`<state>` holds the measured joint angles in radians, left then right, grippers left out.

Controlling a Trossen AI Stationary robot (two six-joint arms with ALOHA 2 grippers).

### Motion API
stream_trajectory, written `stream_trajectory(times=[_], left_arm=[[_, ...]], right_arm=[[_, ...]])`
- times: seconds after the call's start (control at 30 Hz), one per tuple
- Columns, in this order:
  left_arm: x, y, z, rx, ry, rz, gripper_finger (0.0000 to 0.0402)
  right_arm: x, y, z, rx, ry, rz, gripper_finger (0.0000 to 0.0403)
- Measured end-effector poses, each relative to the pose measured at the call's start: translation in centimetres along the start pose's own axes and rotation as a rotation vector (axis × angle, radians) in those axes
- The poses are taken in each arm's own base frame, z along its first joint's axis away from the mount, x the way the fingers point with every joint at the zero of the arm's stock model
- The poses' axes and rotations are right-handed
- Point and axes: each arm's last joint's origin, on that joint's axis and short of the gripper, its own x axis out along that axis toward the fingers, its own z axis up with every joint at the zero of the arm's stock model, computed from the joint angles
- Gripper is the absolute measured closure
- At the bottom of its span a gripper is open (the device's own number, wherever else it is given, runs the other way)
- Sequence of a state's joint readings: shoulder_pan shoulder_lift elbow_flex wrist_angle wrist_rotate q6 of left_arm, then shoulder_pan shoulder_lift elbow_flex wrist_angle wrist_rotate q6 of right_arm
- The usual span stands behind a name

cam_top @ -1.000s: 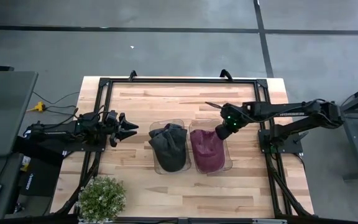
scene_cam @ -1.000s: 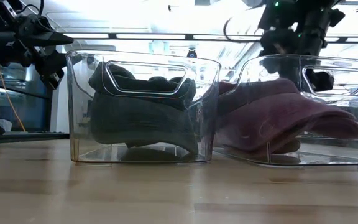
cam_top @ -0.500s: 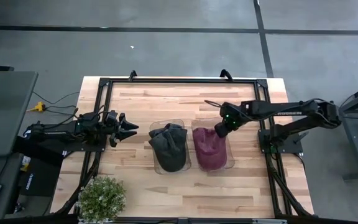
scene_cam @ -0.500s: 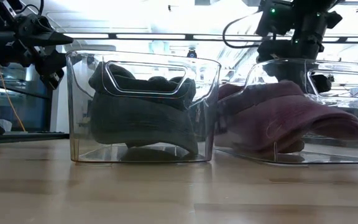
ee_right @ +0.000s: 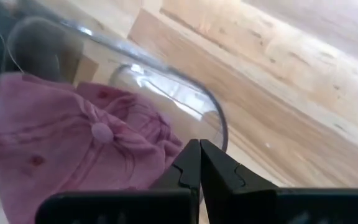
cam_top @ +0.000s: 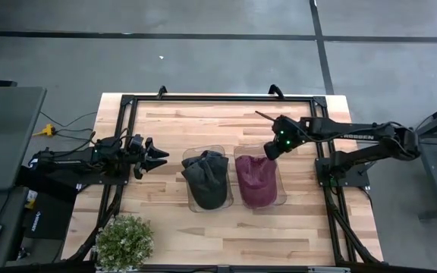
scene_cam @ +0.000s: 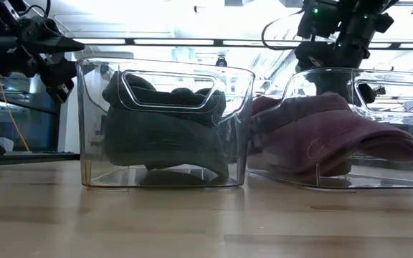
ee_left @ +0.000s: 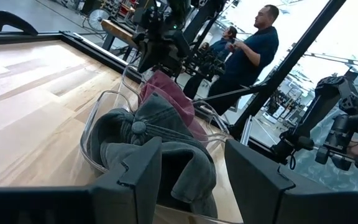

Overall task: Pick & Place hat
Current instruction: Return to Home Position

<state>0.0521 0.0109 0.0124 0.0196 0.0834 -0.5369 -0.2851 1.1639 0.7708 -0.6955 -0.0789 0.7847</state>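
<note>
A maroon hat (cam_top: 255,180) (scene_cam: 321,136) (ee_right: 73,137) lies crown up in the right clear bin (cam_top: 282,199) (ee_right: 185,93). A dark grey hat (cam_top: 205,176) (scene_cam: 163,136) (ee_left: 160,137) lies bunched in the left clear bin (cam_top: 190,199) beside it. My right gripper (cam_top: 266,154) (ee_right: 199,149) (scene_cam: 328,61) is shut and hovers just over the far right corner of the maroon hat's bin, with nothing between its fingers. My left gripper (cam_top: 160,158) (ee_left: 191,155) waits open to the left of the grey hat's bin, pointing at it.
Both bins stand side by side at the table's middle. A black frame rail (cam_top: 218,98) runs round the table top. A potted plant (cam_top: 124,241) sits at the near left corner. Bare wood lies beyond the bins. People (ee_left: 253,43) stand in the room behind.
My right gripper has shifted a little over the maroon hat's bin toward the table's far side. The bin and the maroon hat have slid a little toward the right edge. The left arm has kept still.
</note>
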Motion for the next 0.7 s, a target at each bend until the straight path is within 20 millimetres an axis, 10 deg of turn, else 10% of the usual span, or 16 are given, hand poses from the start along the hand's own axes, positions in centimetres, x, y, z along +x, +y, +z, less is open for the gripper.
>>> stream_trajectory(times=[0.7], left_arm=[[0.0, 0.0, 0.0, 0.000, 0.001, -0.001, 0.0232]], right_arm=[[-8.8, 0.5, 0.0, -0.178, -0.480, 0.399, 0.0403]])
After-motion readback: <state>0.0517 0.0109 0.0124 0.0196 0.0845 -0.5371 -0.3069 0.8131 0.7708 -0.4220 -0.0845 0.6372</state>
